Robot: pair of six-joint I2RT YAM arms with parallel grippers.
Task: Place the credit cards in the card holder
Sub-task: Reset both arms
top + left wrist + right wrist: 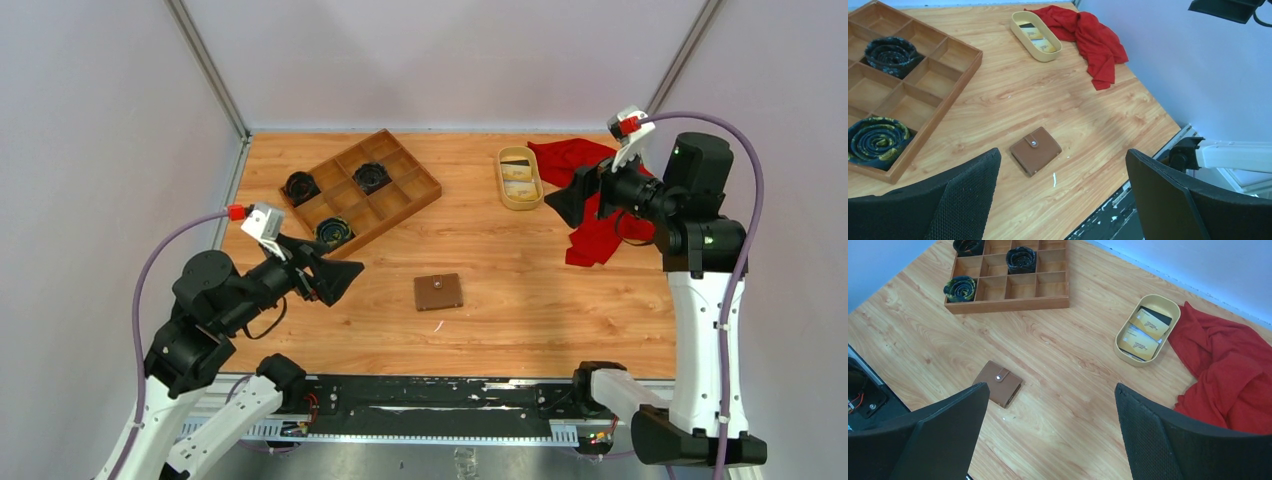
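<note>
Nearest, the left gripper (345, 283) and right gripper (562, 205) hang above the surface (520, 300), fingers spread wide, holding nothing. The card holder (438, 291) lies snapped shut near the middle, close to the near edge. It likely needs one arm pinning it while the other lifts the flap, pulling away from that edge. Bare wood beyond gives room. Far right, the credit cards (1143, 332) lie flat in an oval yellow dish (1120, 347), a red cloth (1228, 370) just beside; its walls will hamper pinching.

The compartment tray (935, 82) runs past the left wrist view's edge. The credit cards (1140, 340) overlap in the yellow dish (1119, 338), print too small to read.
</note>
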